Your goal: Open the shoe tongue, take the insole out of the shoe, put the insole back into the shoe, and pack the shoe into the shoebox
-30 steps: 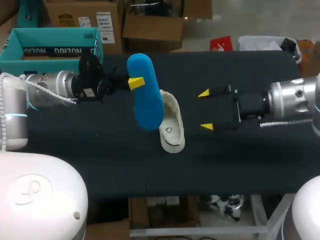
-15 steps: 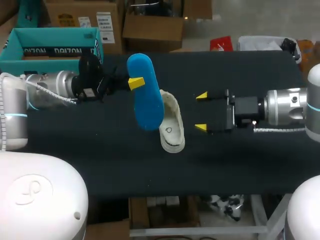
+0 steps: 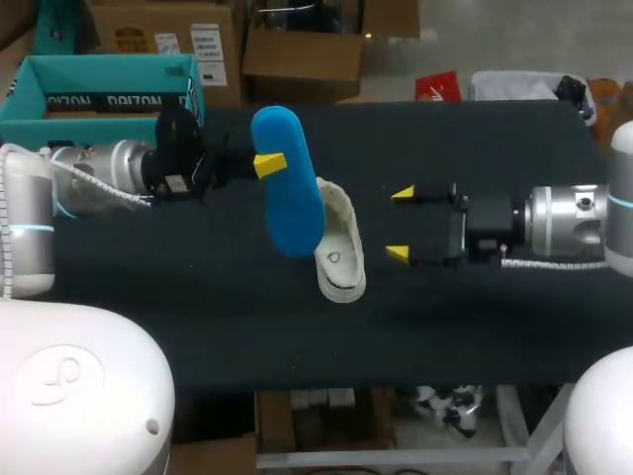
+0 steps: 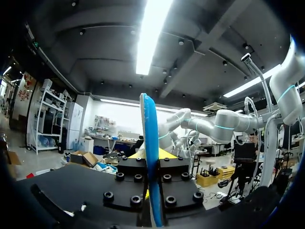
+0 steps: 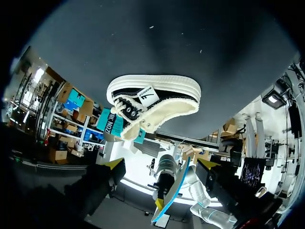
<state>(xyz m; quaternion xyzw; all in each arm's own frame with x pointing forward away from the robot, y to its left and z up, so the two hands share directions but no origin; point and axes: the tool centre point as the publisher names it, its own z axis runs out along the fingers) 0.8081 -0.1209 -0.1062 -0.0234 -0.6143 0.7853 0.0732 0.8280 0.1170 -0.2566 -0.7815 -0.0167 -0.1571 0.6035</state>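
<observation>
holding blue insole (image 3: pixel 287 183) clamped near one end in left gripper (image 3: pixel 269 164), over shoe (image 3: pixel 339 247) | right gripper (image 3: pixel 401 224) spread, empty, beside shoe | likely light, floppy: pinch the flat faces

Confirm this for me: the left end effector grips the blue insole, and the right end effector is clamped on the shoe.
Not quite. The head view shows the right end effector open, standing beside the shoe and apart from it, not clamped on it. The rest holds: the left end effector grips the blue insole.
</observation>
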